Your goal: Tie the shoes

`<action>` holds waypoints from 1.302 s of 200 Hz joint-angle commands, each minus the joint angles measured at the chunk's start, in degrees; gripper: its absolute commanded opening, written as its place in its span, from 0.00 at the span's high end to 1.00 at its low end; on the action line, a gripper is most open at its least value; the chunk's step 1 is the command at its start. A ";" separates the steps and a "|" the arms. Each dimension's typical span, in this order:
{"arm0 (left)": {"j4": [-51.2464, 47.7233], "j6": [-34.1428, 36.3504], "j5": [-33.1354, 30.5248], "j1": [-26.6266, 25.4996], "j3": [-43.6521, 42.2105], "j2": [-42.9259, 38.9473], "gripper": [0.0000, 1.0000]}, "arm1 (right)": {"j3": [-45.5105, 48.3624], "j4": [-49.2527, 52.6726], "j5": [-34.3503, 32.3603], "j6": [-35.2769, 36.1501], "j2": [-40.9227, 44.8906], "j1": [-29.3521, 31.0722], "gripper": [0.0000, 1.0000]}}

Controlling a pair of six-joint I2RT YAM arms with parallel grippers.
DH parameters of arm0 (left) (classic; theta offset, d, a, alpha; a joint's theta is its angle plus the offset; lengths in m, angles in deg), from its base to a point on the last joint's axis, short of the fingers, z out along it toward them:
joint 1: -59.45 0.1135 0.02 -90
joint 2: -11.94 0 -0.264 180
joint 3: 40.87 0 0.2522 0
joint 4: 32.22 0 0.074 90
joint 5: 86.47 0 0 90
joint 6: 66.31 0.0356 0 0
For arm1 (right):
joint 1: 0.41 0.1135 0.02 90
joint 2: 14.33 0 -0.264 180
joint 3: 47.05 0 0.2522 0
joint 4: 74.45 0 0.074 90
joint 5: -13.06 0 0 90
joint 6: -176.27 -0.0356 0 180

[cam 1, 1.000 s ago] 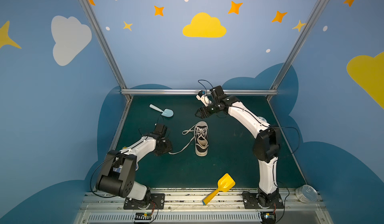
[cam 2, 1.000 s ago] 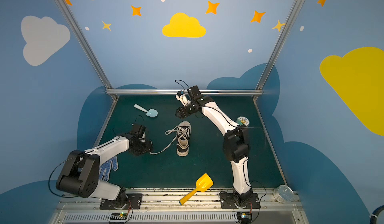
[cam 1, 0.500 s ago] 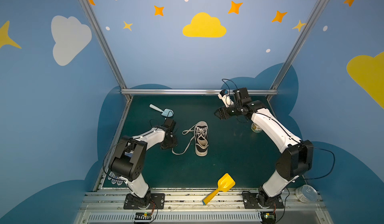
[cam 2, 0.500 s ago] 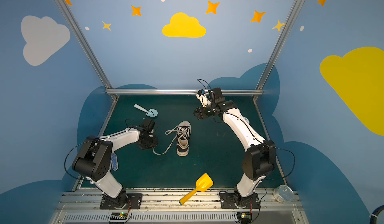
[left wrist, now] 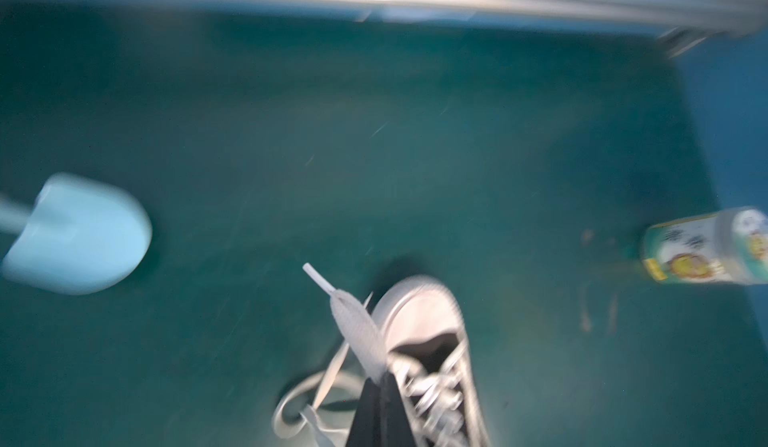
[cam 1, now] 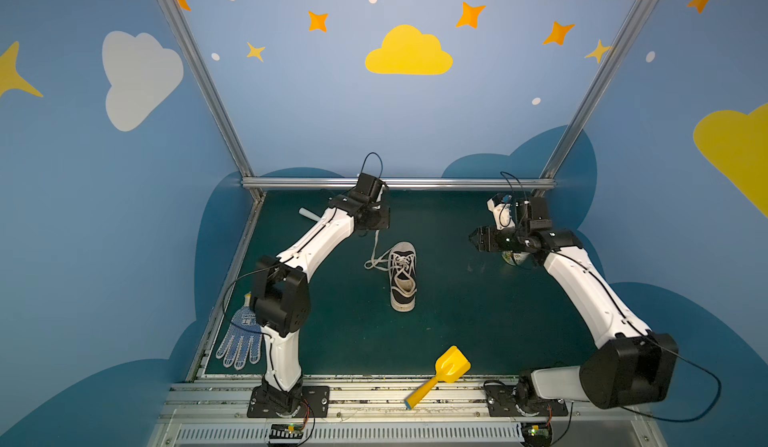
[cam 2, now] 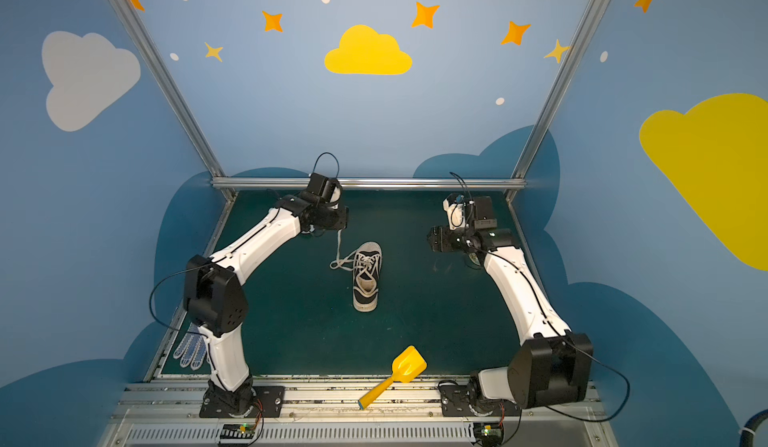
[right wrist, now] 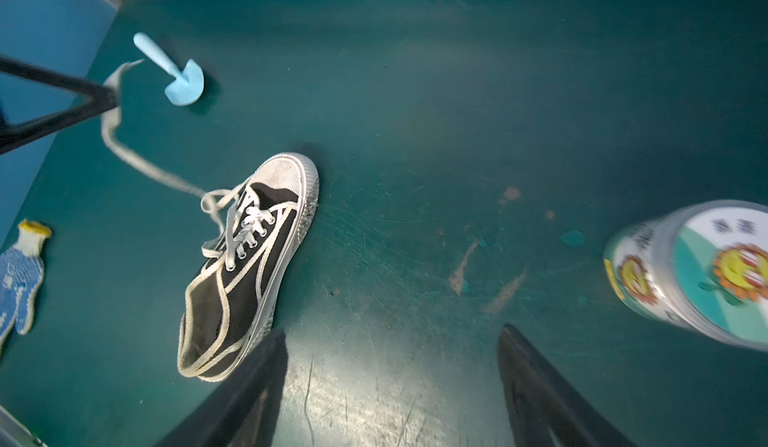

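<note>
The sneaker (right wrist: 249, 266) was made of black canvas, ribbed white rubber and woven lace (right wrist: 141, 165); the mat (right wrist: 415, 92) beneath it was found scuffed, matt.

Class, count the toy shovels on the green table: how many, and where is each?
2. The yellow shovel lies at the front edge of the table. The light blue shovel lies at the back left, mostly hidden in both top views. No other shows.

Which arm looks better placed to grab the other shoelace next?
Probably the right gripper: it is open and empty, while the left gripper is shut on one lace, raised beside the shoe.
</note>
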 commanded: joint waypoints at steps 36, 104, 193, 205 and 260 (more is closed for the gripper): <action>-12.76 5.80 4.02 -12.70 38.63 24.59 0.94 | 1.45 2.11 2.37 -5.90 6.53 -11.78 0.20; -11.80 5.13 9.60 -22.89 38.77 33.30 0.94 | 1.21 1.38 5.19 -7.88 8.54 -18.81 0.20; -12.74 8.54 12.22 -29.96 29.61 32.40 0.37 | 1.94 1.17 6.77 -6.96 7.91 -18.90 0.20; -11.56 9.14 12.25 -30.19 27.88 31.10 0.33 | 1.81 1.40 6.58 -6.82 7.82 -19.10 0.20; -7.32 6.97 11.72 -28.69 23.50 24.32 0.32 | 0.95 3.97 4.14 -8.01 7.87 -21.04 0.20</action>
